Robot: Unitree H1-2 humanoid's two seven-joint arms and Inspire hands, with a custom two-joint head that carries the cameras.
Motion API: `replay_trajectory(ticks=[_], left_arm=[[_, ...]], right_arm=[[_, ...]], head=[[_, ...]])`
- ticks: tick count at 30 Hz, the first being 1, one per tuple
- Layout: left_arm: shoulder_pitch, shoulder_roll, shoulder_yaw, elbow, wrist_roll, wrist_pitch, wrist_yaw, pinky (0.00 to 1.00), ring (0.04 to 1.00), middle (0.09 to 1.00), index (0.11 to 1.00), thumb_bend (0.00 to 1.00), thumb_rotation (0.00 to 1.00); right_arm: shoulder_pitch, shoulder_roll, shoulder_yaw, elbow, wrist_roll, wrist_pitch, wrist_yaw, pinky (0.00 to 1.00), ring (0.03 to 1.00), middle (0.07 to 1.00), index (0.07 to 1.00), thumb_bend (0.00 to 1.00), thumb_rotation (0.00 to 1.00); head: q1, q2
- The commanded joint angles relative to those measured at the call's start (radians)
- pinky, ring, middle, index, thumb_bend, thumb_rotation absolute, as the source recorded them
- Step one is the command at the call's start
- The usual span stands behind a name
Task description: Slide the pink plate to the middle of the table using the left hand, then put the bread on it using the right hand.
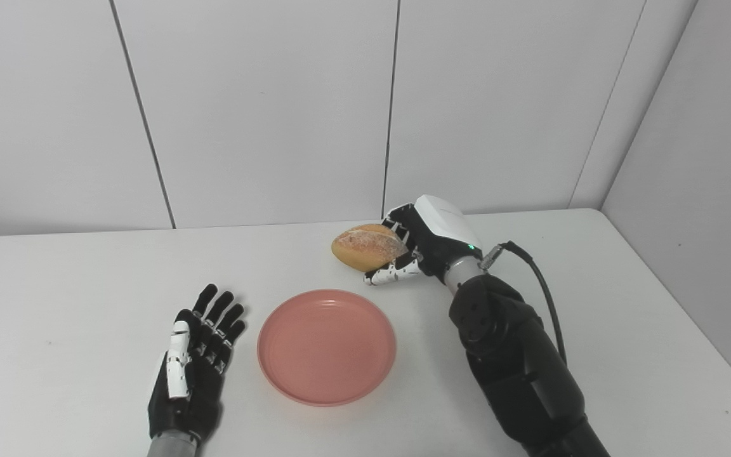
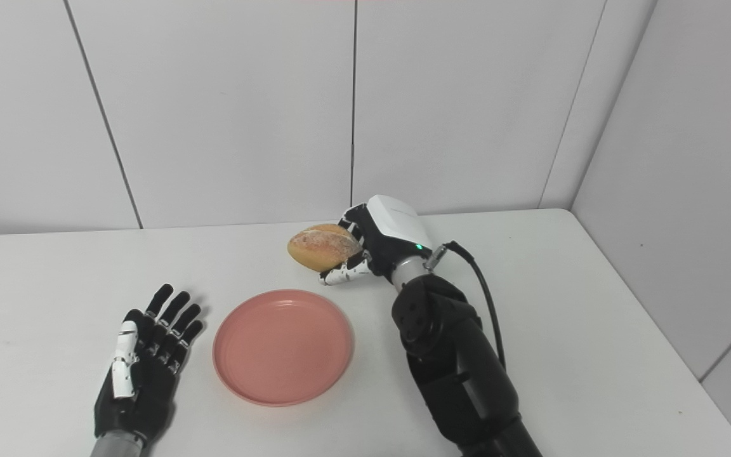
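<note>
The pink plate (image 1: 327,346) lies flat near the middle of the white table (image 1: 54,285), with nothing on it. My left hand (image 1: 195,362) rests open and flat on the table just left of the plate, apart from it. My right hand (image 1: 419,241) is shut on the bread (image 1: 368,247), a golden-brown roll, and holds it above the table just beyond the plate's far right rim. The same scene shows in the right eye view, with the plate (image 2: 283,346), the bread (image 2: 324,247), the left hand (image 2: 143,368) and the right hand (image 2: 381,238).
White wall panels stand close behind the table's far edge and along its right side. A black cable (image 1: 543,285) runs along my right forearm. The table's right corner (image 1: 600,212) meets the walls.
</note>
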Motion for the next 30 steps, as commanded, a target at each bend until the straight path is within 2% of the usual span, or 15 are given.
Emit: replay_trajectory(ticks=[1, 6, 11, 15, 20, 25, 30], left_arm=[[0.023, -0.013, -0.01, 0.01, 0.014, 0.025, 0.02, 0.94, 0.902, 0.911, 0.901, 0.39, 1.0], [0.023, -0.025, -0.022, -0.004, 0.027, 0.034, 0.038, 0.93, 0.893, 0.905, 0.897, 0.38, 1.0], [0.025, -0.038, -0.029, -0.013, 0.037, 0.04, 0.06, 0.92, 0.886, 0.898, 0.888, 0.38, 1.0], [0.025, -0.048, -0.034, -0.02, 0.044, 0.043, 0.072, 0.91, 0.883, 0.895, 0.886, 0.37, 1.0], [0.026, -0.059, -0.044, -0.03, 0.059, 0.049, 0.084, 0.91, 0.883, 0.895, 0.882, 0.38, 1.0], [0.025, -0.064, -0.049, -0.032, 0.063, 0.047, 0.09, 0.91, 0.882, 0.894, 0.879, 0.38, 1.0], [0.023, -0.065, -0.057, -0.034, 0.069, 0.048, 0.092, 0.9, 0.88, 0.896, 0.881, 0.39, 1.0]], right_arm=[[-0.041, 0.004, 0.024, -0.022, 0.0, -0.016, -0.015, 0.21, 0.282, 0.359, 0.477, 0.5, 0.13], [-0.035, 0.021, 0.078, 0.0, 0.017, -0.027, -0.027, 0.25, 0.332, 0.414, 0.485, 0.5, 0.13], [-0.029, 0.023, 0.117, 0.028, 0.025, -0.038, -0.034, 0.19, 0.257, 0.327, 0.475, 0.5, 0.13], [-0.02, 0.025, 0.142, 0.04, 0.037, -0.033, -0.032, 0.2, 0.277, 0.351, 0.477, 0.5, 0.13], [-0.005, 0.011, 0.173, 0.05, 0.042, -0.034, -0.023, 0.24, 0.319, 0.396, 0.482, 0.5, 0.13], [0.012, -0.006, 0.201, 0.057, 0.032, -0.019, -0.008, 0.21, 0.294, 0.372, 0.481, 0.5, 0.13], [0.023, -0.028, 0.214, 0.045, 0.024, -0.015, 0.012, 0.23, 0.325, 0.406, 0.484, 0.5, 0.13]], head=[[0.016, 0.001], [0.053, 0.006], [0.088, 0.013], [0.117, 0.018], [0.153, 0.027], [0.178, 0.04], [0.191, 0.047]])
